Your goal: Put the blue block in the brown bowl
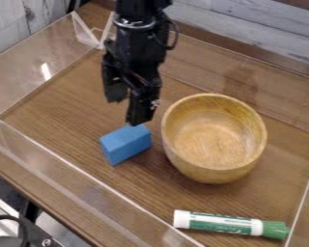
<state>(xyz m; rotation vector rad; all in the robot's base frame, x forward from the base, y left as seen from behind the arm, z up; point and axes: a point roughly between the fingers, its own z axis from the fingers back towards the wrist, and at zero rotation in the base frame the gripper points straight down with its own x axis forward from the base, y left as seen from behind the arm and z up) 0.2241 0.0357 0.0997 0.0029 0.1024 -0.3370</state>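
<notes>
The blue block [125,144] lies flat on the wooden table, left of the brown bowl [215,137], which stands upright with nothing in it. My black gripper [127,100] points straight down, hanging just above and behind the block. Its two fingers [142,105] stand apart, open, with nothing between them. The block and the fingers are not touching.
A white-and-green marker [231,226] lies near the front right edge. Clear plastic walls [28,154] ring the tabletop on the left and front. A clear folded stand [90,32] sits at the back left.
</notes>
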